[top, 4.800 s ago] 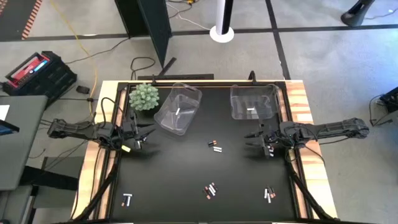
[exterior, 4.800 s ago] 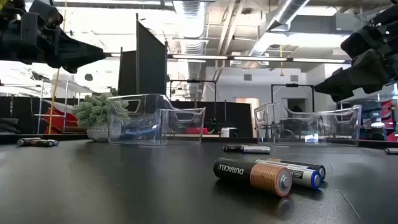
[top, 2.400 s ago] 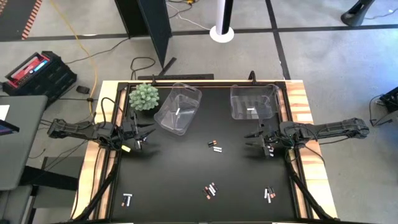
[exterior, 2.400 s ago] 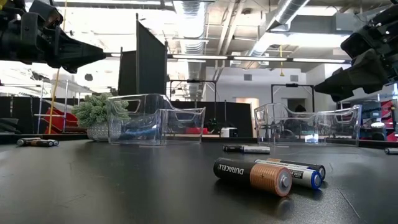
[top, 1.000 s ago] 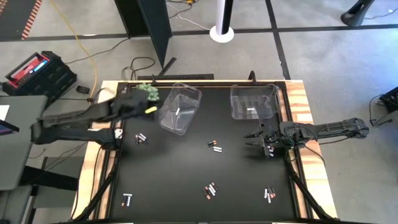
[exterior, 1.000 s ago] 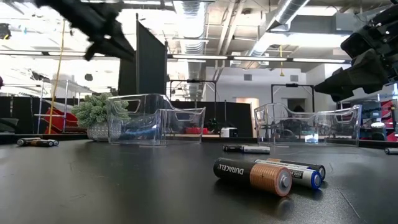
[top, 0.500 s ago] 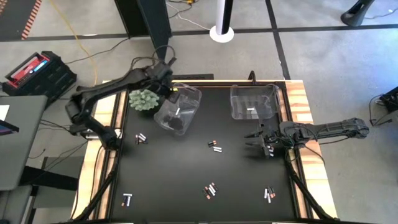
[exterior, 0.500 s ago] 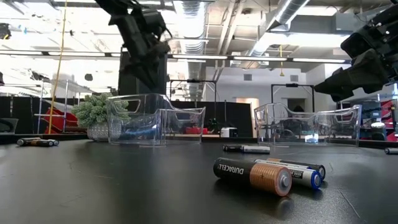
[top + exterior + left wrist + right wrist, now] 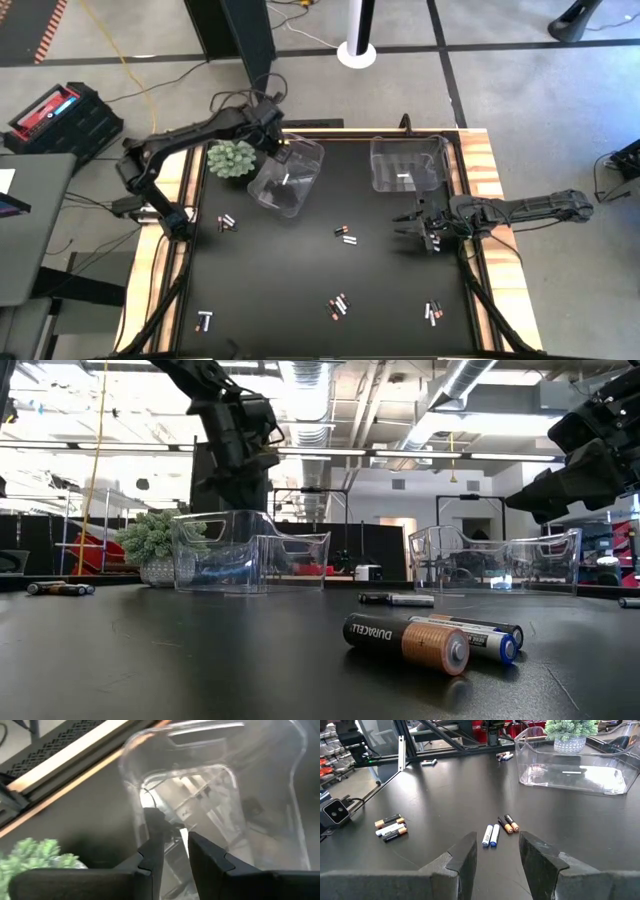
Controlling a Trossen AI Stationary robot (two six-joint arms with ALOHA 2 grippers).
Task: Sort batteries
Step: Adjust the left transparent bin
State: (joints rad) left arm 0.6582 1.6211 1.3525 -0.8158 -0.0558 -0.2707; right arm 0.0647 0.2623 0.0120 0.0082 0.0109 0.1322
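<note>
Fingers, left: the left gripper (image 9: 170, 837) hangs over the far rim of the left bin (image 9: 310, 152); its fingers are narrowly apart, and I make out only the bin floor through the gap, no battery.
Fingers, right: the right gripper (image 9: 497, 840) hovers low over the table (image 9: 280, 270), near the front of the right bin (image 9: 378, 150), fingers wide and empty.
Batteries, sorted: no cell lies in either bin.
Batteries, loose: the batteries lie in small clusters on the table, namely four between the grippers, a group (image 9: 338, 305) near the front middle, more (image 9: 432, 313) at front right, some (image 9: 205, 321) at front left and a few (image 9: 227, 222) at the left edge.
Risk, bin: the left bin sits askew, and the plant (image 9: 231, 156) stands just beside it; a finger catching the rim on the way out could drag or tip the light bin.
Risk, pick: cells lie touching side by side, so closing on one may nudge its neighbour, and round cells roll easily on a smooth top.
Risk, sorting: copper-ended and pale cells are mixed within clusters; grabbing two at once would put one in the wrong bin.
Materials: bins are clear, glossy, thin-walled plastic with rounded corners; the table is matte black with a wooden border; cells are small, hard, smooth cylinders; the plant is a soft green tuft.
</note>
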